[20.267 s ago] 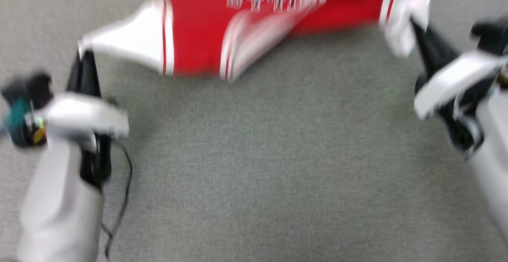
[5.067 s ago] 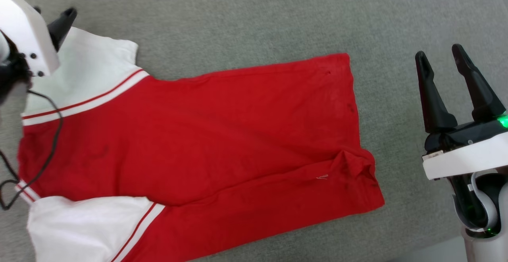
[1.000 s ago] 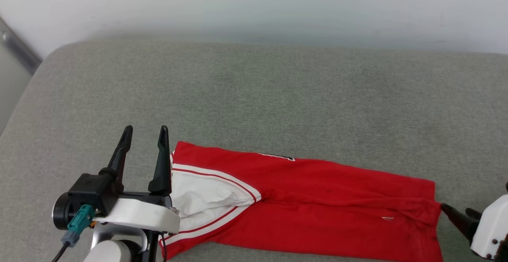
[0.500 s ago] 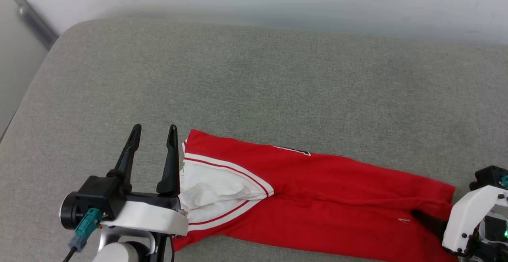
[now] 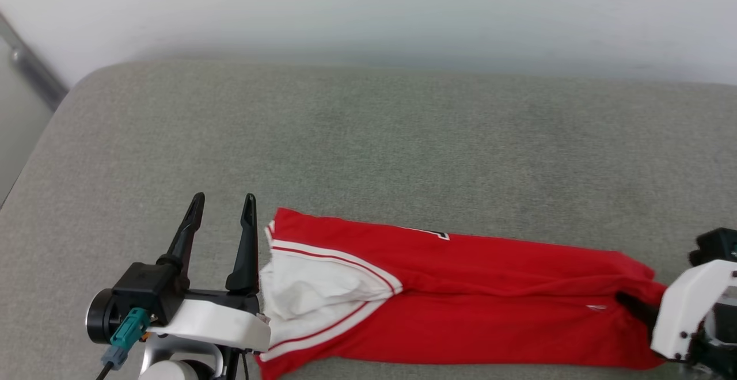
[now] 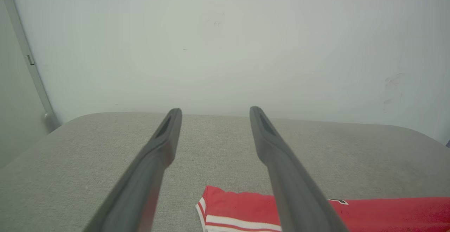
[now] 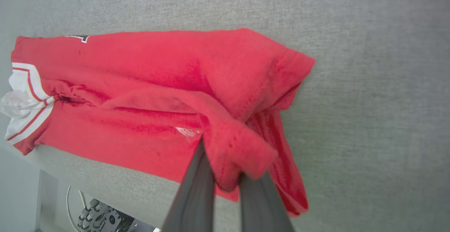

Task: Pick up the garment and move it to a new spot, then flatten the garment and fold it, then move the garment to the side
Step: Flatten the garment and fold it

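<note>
Head view: right pincer (image 5: 633, 306) tight on garment (image 5: 460, 305) hem, left pincer (image 5: 223, 198) wide, broad cushion (image 5: 403, 138) beyond

Red jersey (image 5: 460, 311) with a white sleeve panel (image 5: 311, 285) edged in red-and-white stripes, and a sliver of a black, white-outlined number (image 5: 439, 234). The cushion (image 5: 368, 138) is mottled grey weave; the wall (image 5: 368, 6) is plain off-white. The left gripper (image 5: 223, 202) has black fingers (image 5: 246, 247), a white housing (image 5: 213, 322) and a teal connector (image 5: 124, 325).
</note>
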{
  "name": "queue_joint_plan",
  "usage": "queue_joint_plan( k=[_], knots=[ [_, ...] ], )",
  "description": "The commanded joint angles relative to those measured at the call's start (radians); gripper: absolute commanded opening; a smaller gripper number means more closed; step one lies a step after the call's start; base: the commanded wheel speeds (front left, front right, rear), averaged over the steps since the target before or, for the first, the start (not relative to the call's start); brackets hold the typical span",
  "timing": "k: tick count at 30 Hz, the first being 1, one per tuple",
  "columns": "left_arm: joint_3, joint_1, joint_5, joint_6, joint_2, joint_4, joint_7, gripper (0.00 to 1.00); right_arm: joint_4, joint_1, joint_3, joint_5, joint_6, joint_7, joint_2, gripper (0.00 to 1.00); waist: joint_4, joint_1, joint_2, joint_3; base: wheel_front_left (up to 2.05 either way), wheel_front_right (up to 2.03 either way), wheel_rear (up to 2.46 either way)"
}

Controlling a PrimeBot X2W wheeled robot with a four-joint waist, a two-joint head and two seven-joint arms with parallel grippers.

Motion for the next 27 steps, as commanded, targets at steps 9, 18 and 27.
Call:
queue_joint_plan(
  k=[9,18,27],
  knots=[
    [-0.011,0.027,0.002,0.01,0.012,-0.013,0.016,1.0,-0.003,0.017,-0.198,-0.047,-0.001,0.015,-0.029,0.0,-0.052,0.0,-0.0001,-0.031,0.0,0.0,0.0],
    [-0.023,0.027,-0.005,0.009,0.009,-0.006,0.02,1.0,-0.047,-0.02,-0.335,0.174,-0.001,0.182,0.15,0.0,-0.068,0.0,-0.0001,-0.046,0.0,0.0,0.0],
    [-0.036,0.003,-0.004,0.002,0.011,-0.013,0.029,1.0,0.028,-0.068,-0.301,0.427,-0.001,0.299,0.226,0.0,-0.035,0.0,-0.0001,-0.043,0.0,0.0,0.0]
  ],
)
